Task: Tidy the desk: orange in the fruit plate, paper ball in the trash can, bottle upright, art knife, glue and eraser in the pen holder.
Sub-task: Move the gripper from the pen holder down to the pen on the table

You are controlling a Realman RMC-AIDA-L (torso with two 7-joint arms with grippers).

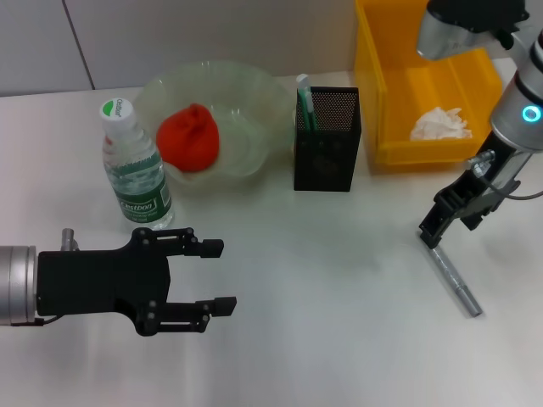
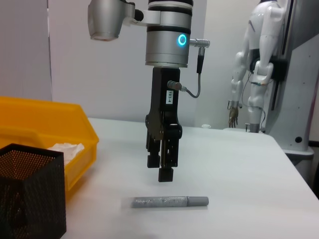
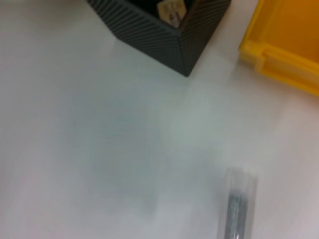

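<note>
The grey art knife [image 1: 455,281] lies on the white table at the right; it also shows in the left wrist view [image 2: 169,201] and the right wrist view [image 3: 238,211]. My right gripper [image 1: 434,231] points down just above the knife's far end and is empty [image 2: 163,169]. My left gripper [image 1: 219,275] is open and empty at the front left. The orange [image 1: 188,136] sits in the glass fruit plate [image 1: 254,93]. The bottle [image 1: 133,170] stands upright. The black mesh pen holder [image 1: 327,140] holds the green-white glue [image 1: 304,102]. The paper ball [image 1: 439,125] lies in the yellow bin [image 1: 386,76].
The pen holder [image 3: 164,25] and the yellow bin [image 3: 284,55] stand a short way behind the knife. Something pale [image 3: 172,10] shows inside the holder; I cannot tell what it is. The table's far edge [image 2: 279,144] is beyond the right gripper.
</note>
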